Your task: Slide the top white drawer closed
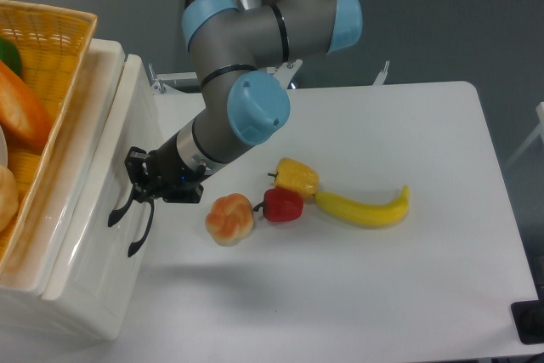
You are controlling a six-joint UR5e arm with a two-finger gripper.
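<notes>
So here's me at the left edge of the table, my gripper (136,183) pressed right up against the front panel of the top white drawer (95,210). The drawer front sits nearly flush with the cabinet (102,53) body, with only a thin line of gap showing along its top edge. One curved black fingertip is against the panel, and my second black fingertip (141,229) shows just below and to the right of that one. Honestly can't tell from this angle whether my fingers are apart or together, they're just dark against the white plastic.

The yellow wicker basket (51,36) sits on top of the cabinet at the far left corner, with some orange and green stuff in it.

On the table near my wrist there's a peach-coloured roundish bread roll (229,218), a red pepper (282,205) touching it, a yellow pepper (297,177) just behind that, and a banana (364,207) running off toward the right edge.
</notes>
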